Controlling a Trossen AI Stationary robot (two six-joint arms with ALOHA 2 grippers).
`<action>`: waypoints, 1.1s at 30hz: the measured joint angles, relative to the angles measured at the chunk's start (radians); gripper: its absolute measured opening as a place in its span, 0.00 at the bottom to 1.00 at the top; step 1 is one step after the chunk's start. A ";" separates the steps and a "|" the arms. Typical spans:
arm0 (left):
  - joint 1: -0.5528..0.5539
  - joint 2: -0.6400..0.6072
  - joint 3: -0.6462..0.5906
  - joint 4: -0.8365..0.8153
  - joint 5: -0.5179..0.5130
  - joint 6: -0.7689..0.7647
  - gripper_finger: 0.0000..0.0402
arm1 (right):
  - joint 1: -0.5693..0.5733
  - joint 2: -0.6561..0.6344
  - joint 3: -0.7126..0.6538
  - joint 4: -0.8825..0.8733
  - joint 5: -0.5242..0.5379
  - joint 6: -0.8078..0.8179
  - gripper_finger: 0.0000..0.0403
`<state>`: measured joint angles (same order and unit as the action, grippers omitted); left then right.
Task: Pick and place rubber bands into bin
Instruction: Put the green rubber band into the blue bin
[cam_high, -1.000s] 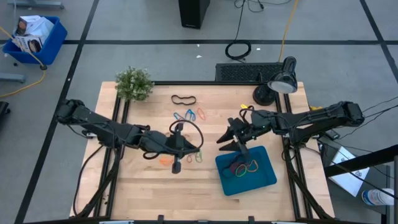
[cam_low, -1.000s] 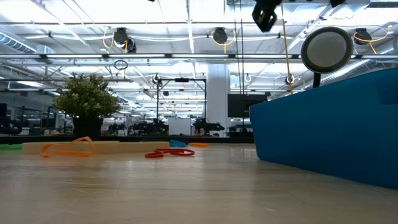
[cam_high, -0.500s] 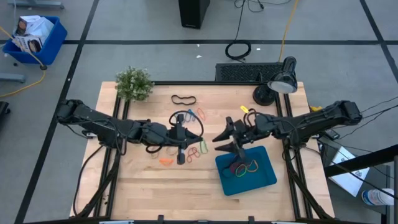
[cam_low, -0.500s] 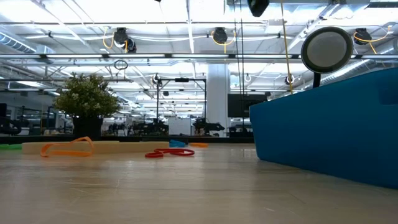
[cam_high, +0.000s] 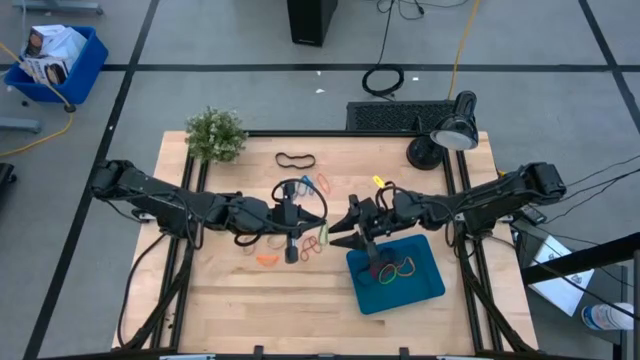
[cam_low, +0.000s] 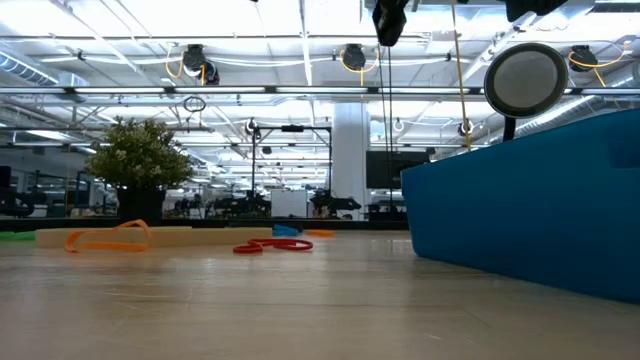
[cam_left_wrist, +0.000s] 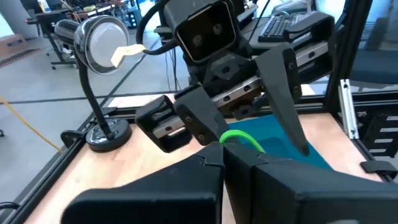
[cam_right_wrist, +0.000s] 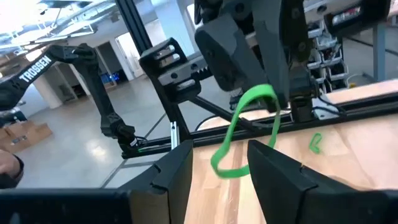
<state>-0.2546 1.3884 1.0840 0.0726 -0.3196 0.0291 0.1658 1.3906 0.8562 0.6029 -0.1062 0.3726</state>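
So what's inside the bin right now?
The bin holds a few rubber bands: green, yellowish and dark red loops near its middle. The right hand overhangs its far-left corner, so anything beneath that is hidden.

- A robotics lab or industrial workshop.
- Behind the potted plant (cam_low: 141, 165): a long hall, ceiling strip lights, more workstations.
- Around the wooden table (cam_high: 240, 300): taped grey floor.

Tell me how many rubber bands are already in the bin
3 that show from above: a green band, a yellowish band and a dark red band, side by side in the middle of the bin. The right arm's fingers overhang the bin's far-left corner, so another could be hidden.
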 joint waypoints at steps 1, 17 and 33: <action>0.002 0.000 0.000 0.000 -0.001 0.008 0.01 | 0.000 0.002 0.000 0.006 0.000 0.009 0.36; 0.039 0.000 0.000 0.027 -0.003 0.013 0.04 | 0.002 0.002 0.000 0.044 -0.026 0.035 0.28; 0.059 0.000 0.000 0.035 -0.004 0.002 0.01 | 0.002 0.002 0.000 0.074 -0.029 0.027 0.15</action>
<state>-0.1956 1.3880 1.0840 0.1073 -0.3233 0.0315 0.1677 1.3922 0.8562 0.6773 -0.1352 0.4000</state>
